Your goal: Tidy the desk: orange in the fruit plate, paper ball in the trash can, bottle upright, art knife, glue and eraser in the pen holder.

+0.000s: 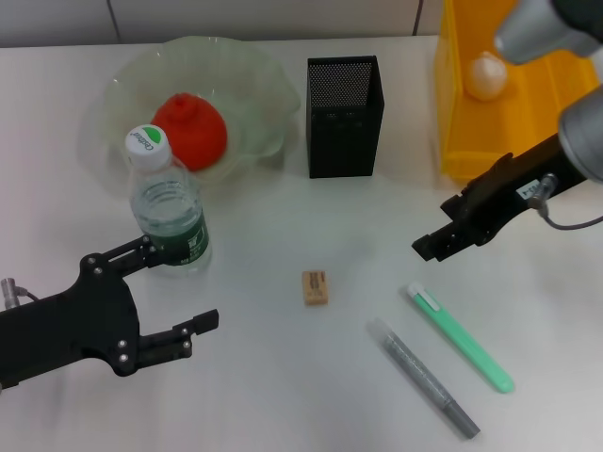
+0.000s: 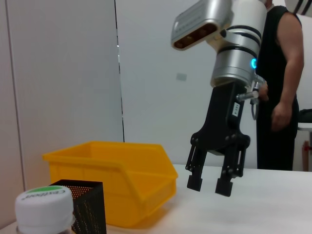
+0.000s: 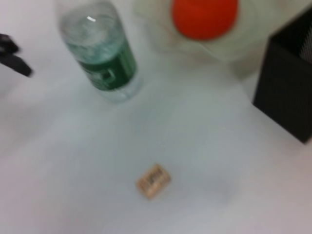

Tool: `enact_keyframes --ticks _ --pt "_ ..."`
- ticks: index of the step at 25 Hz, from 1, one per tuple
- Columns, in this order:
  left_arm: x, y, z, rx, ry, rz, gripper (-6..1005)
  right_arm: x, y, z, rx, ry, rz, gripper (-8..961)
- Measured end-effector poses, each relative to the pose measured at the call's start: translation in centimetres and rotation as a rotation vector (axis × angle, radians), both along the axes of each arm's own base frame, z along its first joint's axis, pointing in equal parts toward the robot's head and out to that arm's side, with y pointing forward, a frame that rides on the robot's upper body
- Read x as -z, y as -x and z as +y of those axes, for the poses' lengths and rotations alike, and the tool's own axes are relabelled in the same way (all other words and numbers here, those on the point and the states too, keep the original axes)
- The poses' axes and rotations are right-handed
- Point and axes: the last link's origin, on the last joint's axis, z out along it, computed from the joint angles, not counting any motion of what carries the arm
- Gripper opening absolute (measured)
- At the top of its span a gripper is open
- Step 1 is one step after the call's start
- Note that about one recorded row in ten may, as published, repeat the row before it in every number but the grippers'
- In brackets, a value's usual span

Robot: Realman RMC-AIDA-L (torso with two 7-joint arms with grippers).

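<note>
Holding: we are gripping nothing.
Left gripper (image 1: 172, 294): jaws wide, beside the upright bottle (image 1: 170, 215).
Right gripper (image 2: 209, 184): jaws parted, hanging over the right side of the table.

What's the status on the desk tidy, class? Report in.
Left tool open beside upright bottle. Right tool open, above table. Eraser still on desk, path clear.

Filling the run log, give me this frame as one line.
orange in fruit plate | paper ball in trash can | bottle upright | eraser on desk | left gripper open | right gripper open
</note>
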Motion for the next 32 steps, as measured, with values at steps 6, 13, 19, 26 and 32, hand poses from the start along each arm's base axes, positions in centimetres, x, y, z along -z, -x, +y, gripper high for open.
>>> enact_keyframes --ticks 6,13,19,26,32 --pt "0.4 -0.2 0.5 0.004 0.014 0.007 796 1.6 0.5 -0.5 0.067 -0.009 -0.158 697" --pt "1.3 -0.5 0.9 0.029 0.072 0.033 795 3.2 0.1 -1.1 0.1 -0.014 -0.209 698" --pt "1.9 -0.6 0.9 0.043 0.107 0.052 795 4.2 -0.3 -1.3 0.091 -0.001 -0.235 697" --pt "1.9 -0.6 1.0 0.041 0.105 0.053 795 4.7 -0.7 -1.1 0.114 -0.025 -0.247 696" --pt "1.8 -0.7 1.1 0.045 0.104 0.055 796 5.2 -0.8 -1.4 0.113 -0.015 -0.261 697"
